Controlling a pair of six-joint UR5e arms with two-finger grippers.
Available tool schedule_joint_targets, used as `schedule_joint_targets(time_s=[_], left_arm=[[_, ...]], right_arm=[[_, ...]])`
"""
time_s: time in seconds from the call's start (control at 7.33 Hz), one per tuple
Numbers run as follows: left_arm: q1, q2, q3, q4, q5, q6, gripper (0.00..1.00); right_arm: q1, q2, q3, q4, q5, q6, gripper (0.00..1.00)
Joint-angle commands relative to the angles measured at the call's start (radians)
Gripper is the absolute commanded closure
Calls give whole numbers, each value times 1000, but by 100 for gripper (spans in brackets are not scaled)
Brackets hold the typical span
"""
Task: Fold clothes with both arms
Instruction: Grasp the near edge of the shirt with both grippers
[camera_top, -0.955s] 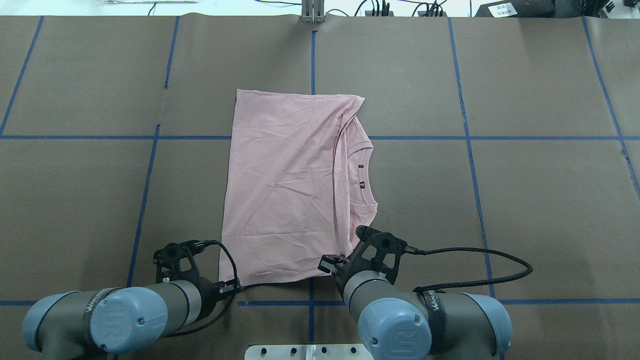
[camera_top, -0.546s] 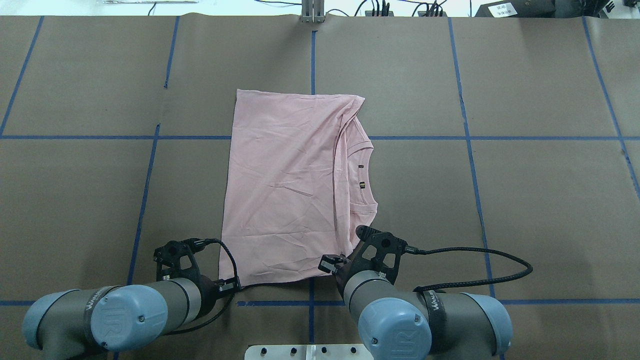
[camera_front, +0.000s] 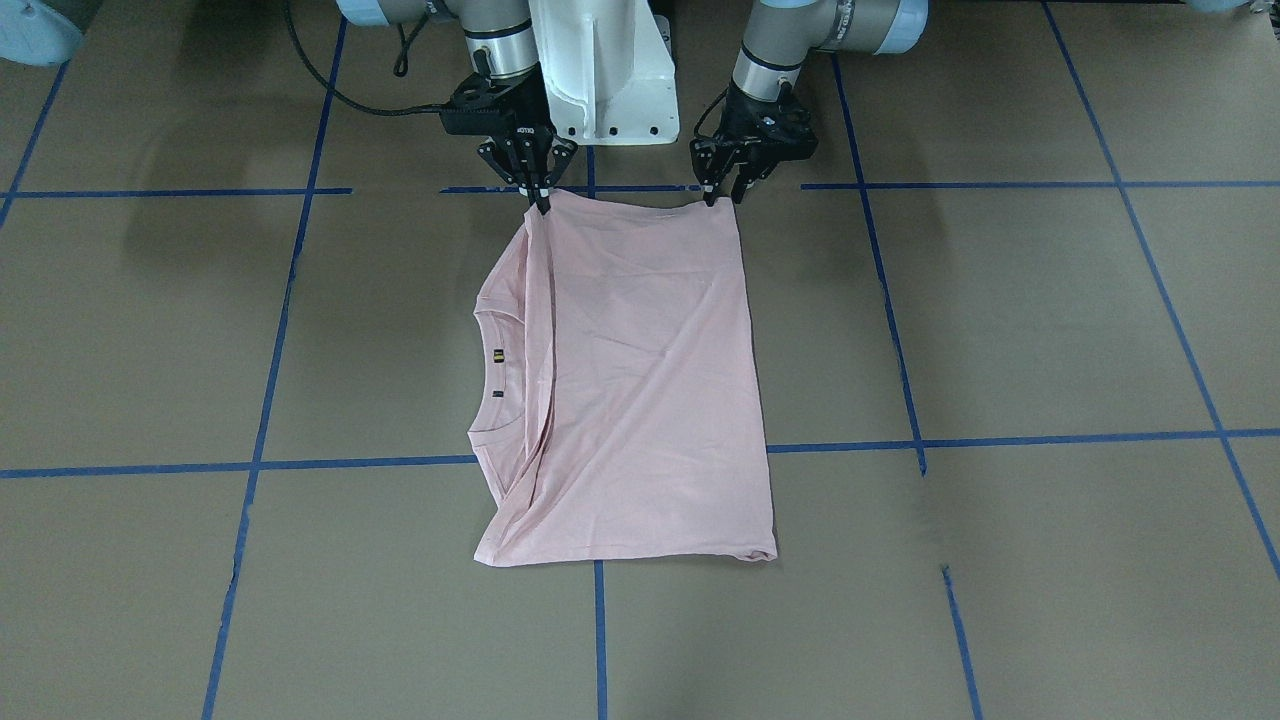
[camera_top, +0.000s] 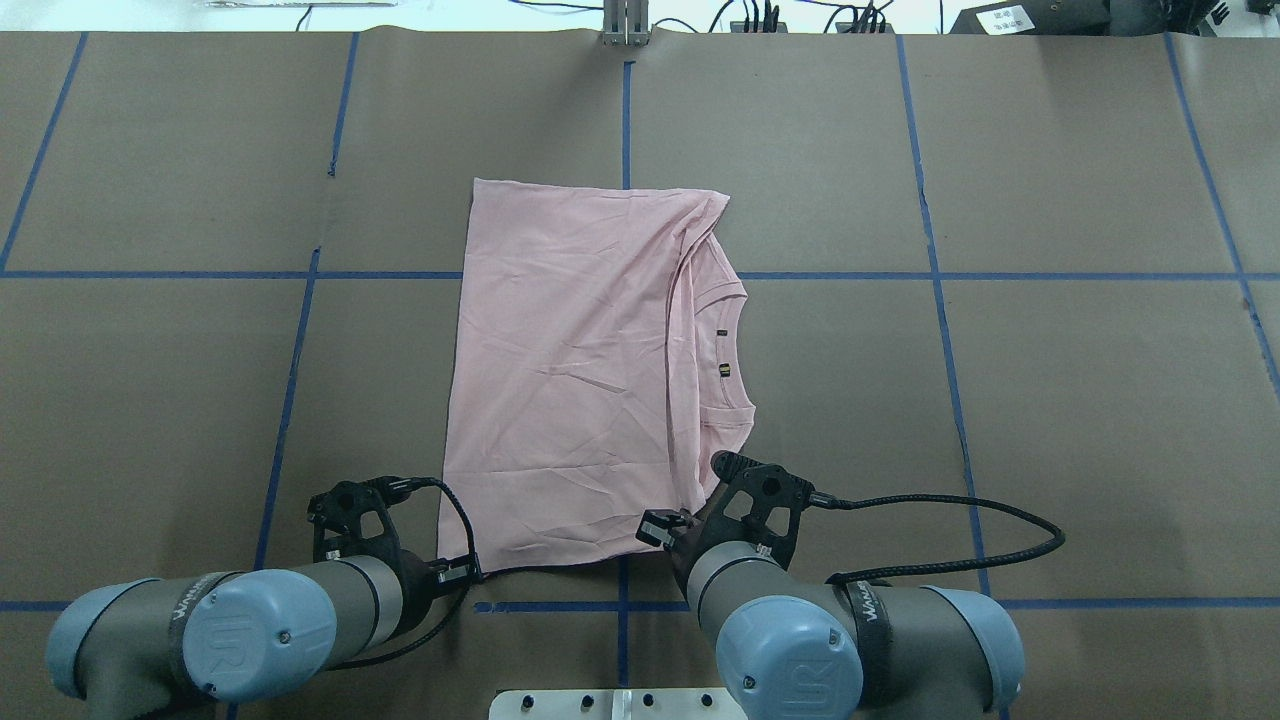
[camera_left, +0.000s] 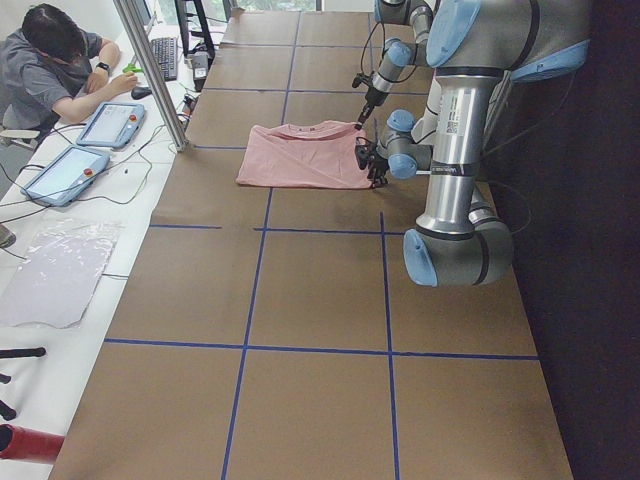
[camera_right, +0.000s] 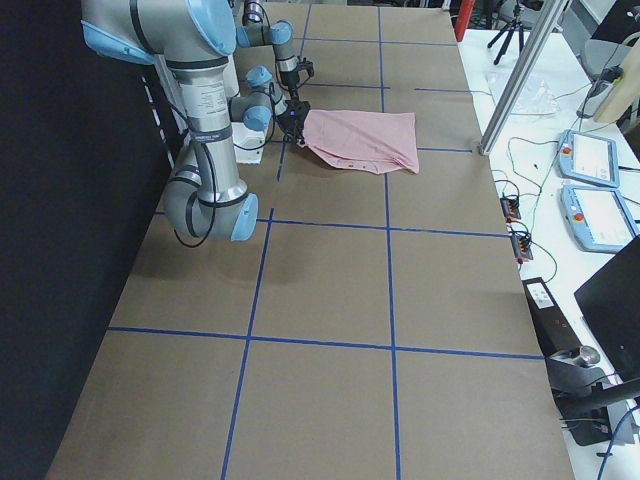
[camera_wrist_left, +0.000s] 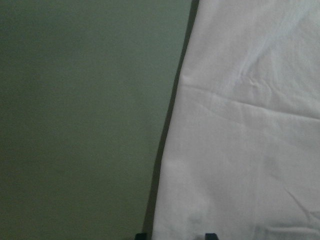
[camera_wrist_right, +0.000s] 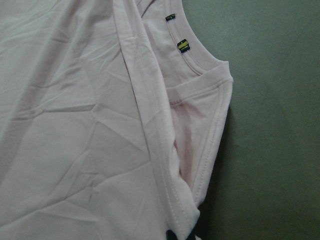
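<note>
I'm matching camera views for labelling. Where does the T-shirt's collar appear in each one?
Front-facing: collar on the left edge of the T-shirt.
Overhead: its right edge.
Exterior left: far edge, too small to tell.
Exterior right: near edge.
Left wrist: not in it.
Right wrist: upper right.
Shared landmark: the right claw, at the T-shirt corner beside the collar.

Silver-grey arms (camera_top: 370, 590) wear light-blue joint caps (camera_top: 250, 640).
</note>
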Motion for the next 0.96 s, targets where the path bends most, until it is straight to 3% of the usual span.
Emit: schedule_joint_targets(time_s=[0.0, 0.41, 0.55, 0.82], left_arm=[[1, 0, 5, 0, 1, 0, 56], [1, 0, 5, 0, 1, 0, 93], [1, 0, 2, 0, 1, 0, 100], [-4, 0, -21, 3, -1, 12, 100]], right_arm=[[-1, -1, 0, 0, 0, 0, 100], [-1, 0, 0, 0, 0, 0, 100], [-1, -1, 0, 0, 0, 0, 100], [1, -6, 0, 0, 2, 0, 100]])
